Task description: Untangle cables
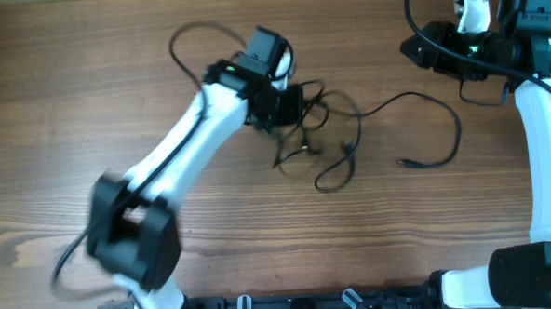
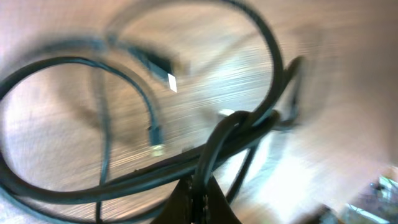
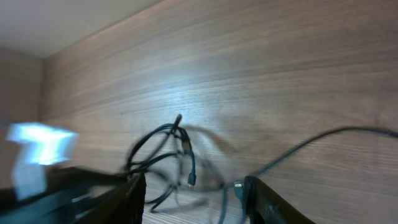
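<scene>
Gripping check: left pincer (image 2: 198, 185) looks closed on strands of the cables (image 1: 323, 124), which hang bunched above the worktop (image 1: 261, 239) nearer its far edge, probably to lift a loop free. Right pincer (image 3: 194, 198) is half open and empty at the far right corner, clear of the bunch.

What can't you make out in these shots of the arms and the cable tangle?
- Left gripper: which strands it grips. The left arm covers it overhead, and the left wrist view is blurred.
- Cables: how the knot crosses. Too thin overhead, blurred in the wrist views.
- Loose plug: its type. Too small overhead.
</scene>
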`<state>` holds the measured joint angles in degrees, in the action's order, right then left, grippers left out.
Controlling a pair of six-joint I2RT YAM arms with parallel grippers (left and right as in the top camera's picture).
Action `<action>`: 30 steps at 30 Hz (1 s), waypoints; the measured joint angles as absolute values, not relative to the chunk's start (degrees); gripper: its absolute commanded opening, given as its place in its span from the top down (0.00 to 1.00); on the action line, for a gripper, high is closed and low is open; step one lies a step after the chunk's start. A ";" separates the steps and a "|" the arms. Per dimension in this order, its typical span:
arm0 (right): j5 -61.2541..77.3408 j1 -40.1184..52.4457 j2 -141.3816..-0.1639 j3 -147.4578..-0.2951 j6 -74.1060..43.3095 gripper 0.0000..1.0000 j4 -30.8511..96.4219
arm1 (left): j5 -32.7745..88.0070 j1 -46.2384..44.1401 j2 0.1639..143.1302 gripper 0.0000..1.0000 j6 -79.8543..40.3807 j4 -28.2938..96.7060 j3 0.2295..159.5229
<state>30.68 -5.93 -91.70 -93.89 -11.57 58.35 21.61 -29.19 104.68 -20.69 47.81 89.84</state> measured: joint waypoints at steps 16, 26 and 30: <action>64.88 -2.94 -91.70 -93.91 -4.67 0.56 52.14 | 21.58 -29.41 93.36 0.96 -14.87 47.07 93.17; 42.09 10.94 -92.07 -93.89 -42.30 0.36 52.27 | 17.82 -29.41 93.41 0.96 -20.71 43.66 93.17; 37.45 13.93 -93.93 -93.89 -51.94 0.47 51.53 | 17.82 -29.41 93.41 0.96 -20.95 43.64 93.17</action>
<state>37.45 13.93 -93.93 -93.89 -51.94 51.53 17.82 -29.41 93.41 -20.95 43.64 93.17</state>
